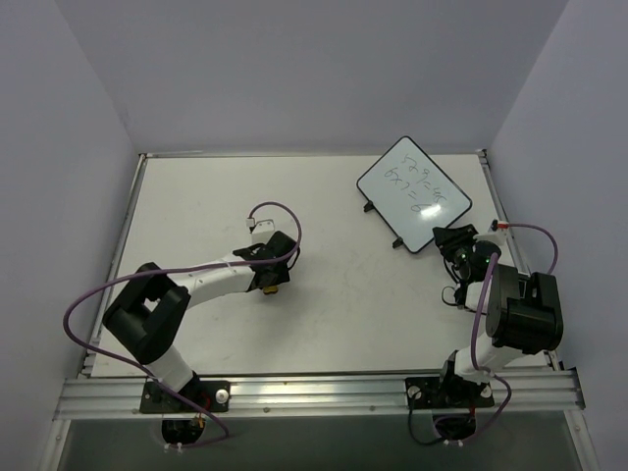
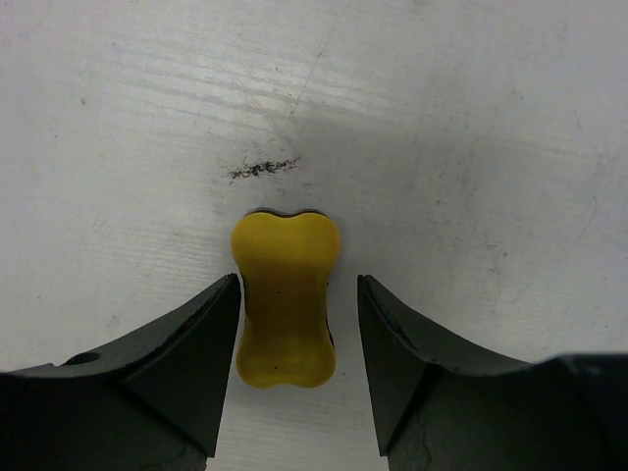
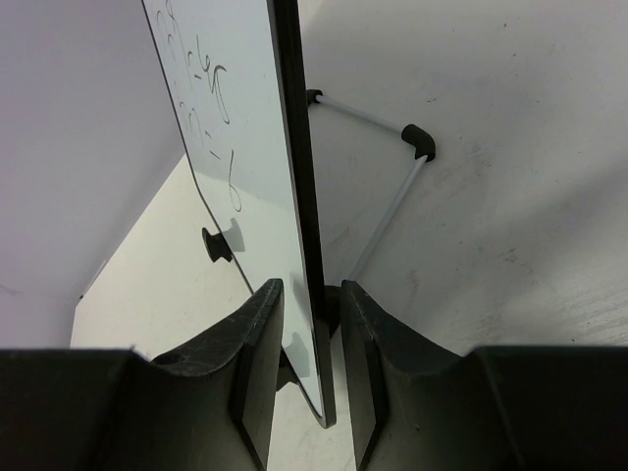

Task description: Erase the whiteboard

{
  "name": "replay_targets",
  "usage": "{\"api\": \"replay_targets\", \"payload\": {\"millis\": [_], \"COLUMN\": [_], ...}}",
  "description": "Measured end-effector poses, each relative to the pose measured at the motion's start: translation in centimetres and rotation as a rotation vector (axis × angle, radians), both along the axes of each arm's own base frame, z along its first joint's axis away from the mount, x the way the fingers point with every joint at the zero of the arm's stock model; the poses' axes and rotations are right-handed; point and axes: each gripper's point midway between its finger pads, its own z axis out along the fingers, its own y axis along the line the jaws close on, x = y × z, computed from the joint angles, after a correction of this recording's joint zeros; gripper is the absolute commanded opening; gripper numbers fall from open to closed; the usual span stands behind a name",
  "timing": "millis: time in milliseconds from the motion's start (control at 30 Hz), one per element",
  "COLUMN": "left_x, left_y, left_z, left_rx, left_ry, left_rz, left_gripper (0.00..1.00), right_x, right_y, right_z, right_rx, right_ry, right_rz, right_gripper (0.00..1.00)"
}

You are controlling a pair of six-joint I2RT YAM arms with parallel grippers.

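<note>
Far right on the table (image 1: 245, 186), the right gripper (image 3: 309, 287) pinches the whiteboard (image 1: 412, 193) by its edge, probably steadying it. The left gripper (image 2: 299, 285) has its jaws spread around the yellow eraser (image 2: 285, 250), so looks like 1 arm holds, 1 wipes.

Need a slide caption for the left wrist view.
Left tool open around the yellow eraser lying on the table.

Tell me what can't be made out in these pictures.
- Whiteboard writing: too small in the top view; seen edge-on and cut off at the top in the right wrist view.
- Yellow eraser: nearly hidden under the left gripper in the top view.
- Eraser's underside: hidden against the table, left wrist view.
</note>
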Motion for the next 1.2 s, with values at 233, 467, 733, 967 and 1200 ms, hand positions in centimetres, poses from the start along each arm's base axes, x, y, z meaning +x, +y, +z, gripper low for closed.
{"api": "replay_targets", "payload": {"millis": [233,467,733,967,1200], "left_x": [0.07,0.11,0.04,0.23,0.44], "left_y": [-0.08,-0.09,0.17,0.11,0.07], "left_z": [-0.07,-0.16,-0.71,-0.82,-0.76], "left_rx": [-0.007,-0.012,-0.013,-0.022,-0.027], "left_ry": [-0.002,-0.004,0.005,0.0,-0.007], "left_rz": [0.008,0.012,0.017,0.019,0.019], "left_gripper": [0.59,0.52,0.43,0.04,0.02], "right_x": [0.0,0.0,-0.02,-0.03,-0.03], "right_y": [-0.01,-0.03,-0.05,-0.21,-0.26], "right_z": [0.0,0.0,-0.01,-0.01,0.01], "right_rx": [0.001,0.001,0.001,0.005,0.006], "right_ry": [0.0,0.0,0.0,0.001,0.0], "right_rz": [-0.001,-0.001,-0.001,-0.006,-0.008], "right_gripper": [0.26,0.26,0.26,0.25,0.26]}}
